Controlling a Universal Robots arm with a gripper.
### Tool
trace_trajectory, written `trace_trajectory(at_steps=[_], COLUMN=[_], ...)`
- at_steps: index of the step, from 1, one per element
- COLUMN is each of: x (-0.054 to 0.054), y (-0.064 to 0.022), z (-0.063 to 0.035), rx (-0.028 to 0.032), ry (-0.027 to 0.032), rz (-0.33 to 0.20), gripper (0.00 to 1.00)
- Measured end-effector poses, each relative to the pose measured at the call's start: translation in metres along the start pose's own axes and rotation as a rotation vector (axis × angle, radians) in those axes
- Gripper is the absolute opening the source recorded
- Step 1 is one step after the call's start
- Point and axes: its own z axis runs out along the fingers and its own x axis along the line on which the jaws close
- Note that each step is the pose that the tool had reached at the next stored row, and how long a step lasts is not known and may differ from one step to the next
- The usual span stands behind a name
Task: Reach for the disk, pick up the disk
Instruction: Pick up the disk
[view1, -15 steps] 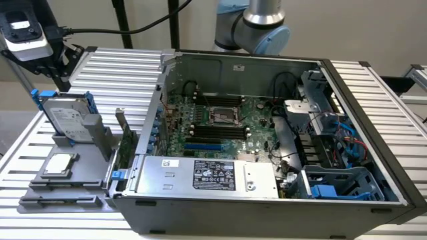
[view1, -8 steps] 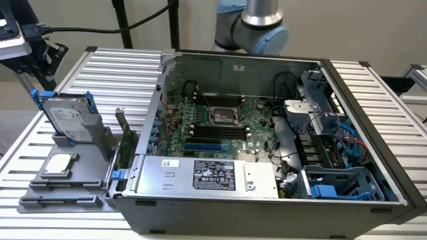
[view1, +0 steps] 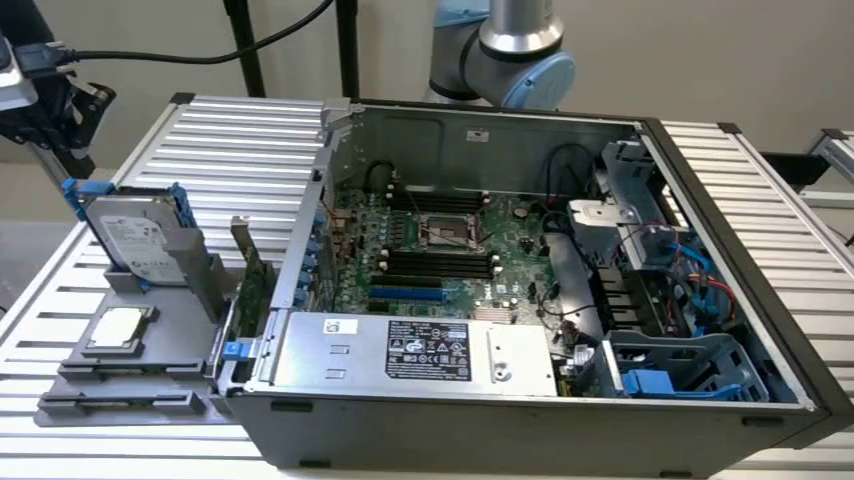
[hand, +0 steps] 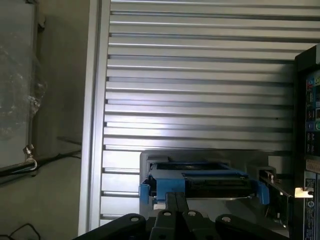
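The disk (view1: 139, 234) stands on edge in a grey holder (view1: 171, 283) on the slatted metal table (view1: 227, 130), with its white label facing out and its blue carrier frame around the edges. It sits just beside the open computer case (view1: 561, 420), on the exterior view's left. In the wrist view, the disk (hand: 200, 176) lies right ahead of my gripper (hand: 175, 196). My two fingers are pressed together with no gap between them and hold nothing. Their tips overlap the disk's near edge, but I cannot tell whether they touch it. A small silver chip (view1: 120, 326) rests on a grey tray near the holder.
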Motion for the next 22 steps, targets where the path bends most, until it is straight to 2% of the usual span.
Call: trace_trajectory(at_steps=[4, 22], x=[0.0001, 0.0001], y=[0.0006, 0.0007], z=[0.0001, 0.0003], rx=[0.0, 0.0002], ry=[0.0, 0.0124], rz=[-0.005, -0.329], gripper=[0.11, 0.11])
